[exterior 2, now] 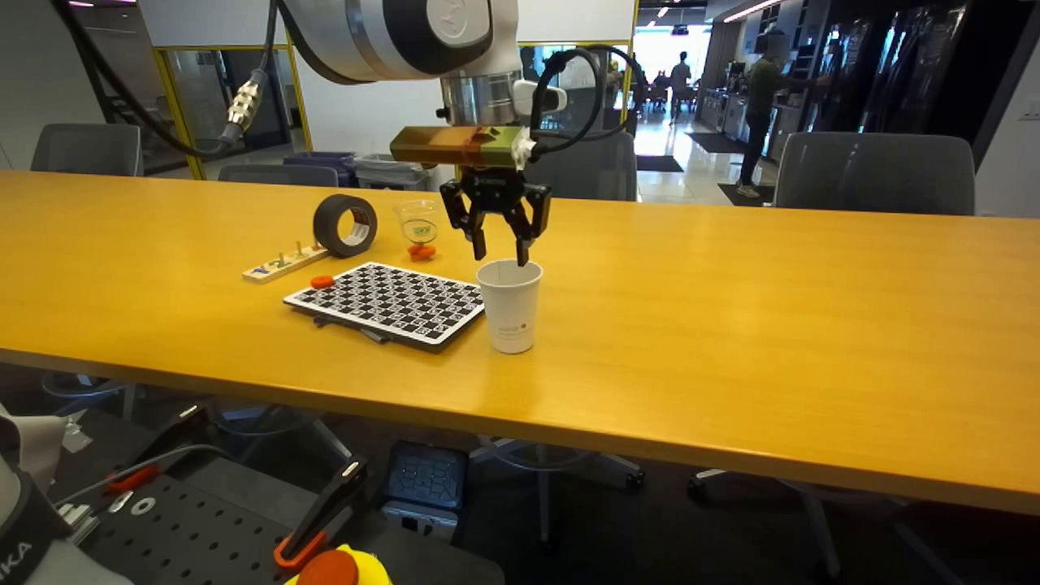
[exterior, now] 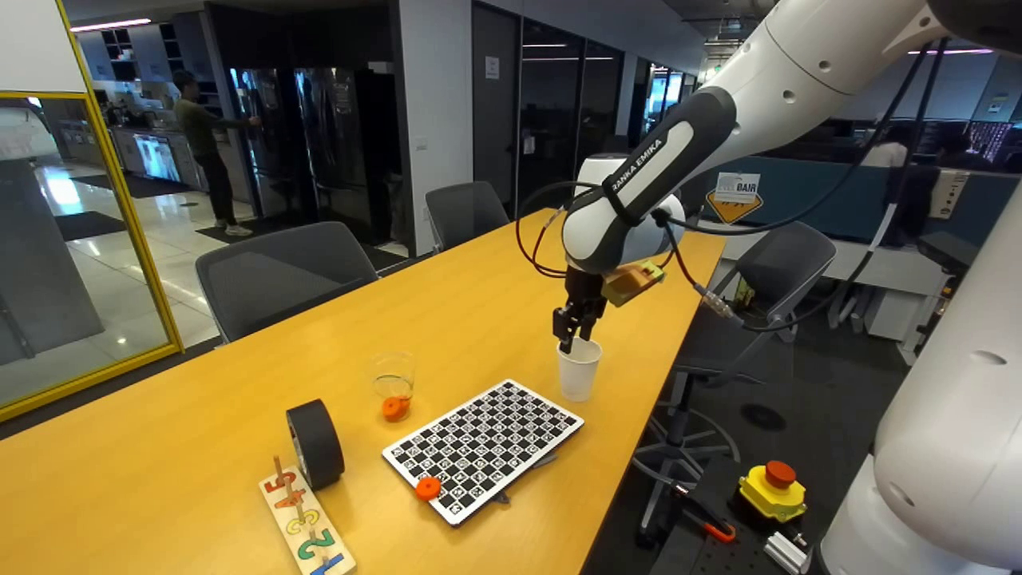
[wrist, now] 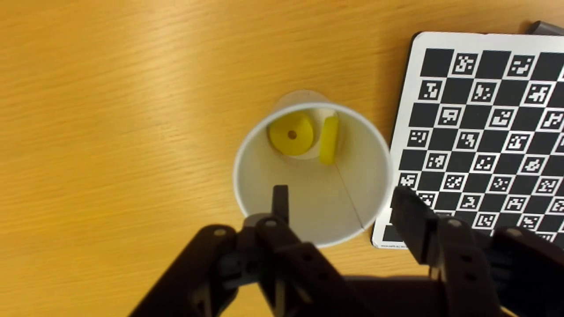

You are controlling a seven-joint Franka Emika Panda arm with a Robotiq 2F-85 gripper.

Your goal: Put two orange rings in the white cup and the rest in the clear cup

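Looking across the table (exterior 2: 772, 341) in an exterior view, we see a long wooden top, warm yellow and lightly glossy, with grey chairs (exterior 2: 877, 172) set along its far side. Toward the near edge the white cup (exterior 2: 510, 313) stands upright on the wood, just right of a checkered board (exterior 2: 390, 301). Over the cup hangs the gripper (exterior 2: 501, 253), its jaws spread; in the wrist view one fingertip (wrist: 280, 200) shows across the cup's mouth, and down inside we make out two yellow rings (wrist: 282, 138), one facing us, the other on edge. Farther off and to the left stands the clear cup (exterior 2: 418, 227), orange rings (exterior 2: 421, 253) showing at its bottom; how many, we cannot tell. A lone orange ring (exterior 2: 322, 282) rests on the board's left edge. A black tape roll (exterior 2: 331, 227) stands upright left of the clear cup, just beside a numbered peg board (exterior 2: 284, 264).

Beyond the table, at far right, a person (exterior 2: 760, 106) stands on pale, shiny flooring (exterior 2: 670, 187), one arm held out toward dark refrigerators (exterior 2: 894, 81). Yellow-framed glass (exterior 2: 215, 89) and bins (exterior 2: 390, 172) show at far left. In an exterior view a teal partition (exterior: 846, 196) runs along the far right, and near right a yellow-and-red button box (exterior: 772, 493) sits on a dark stand (exterior: 695, 551).
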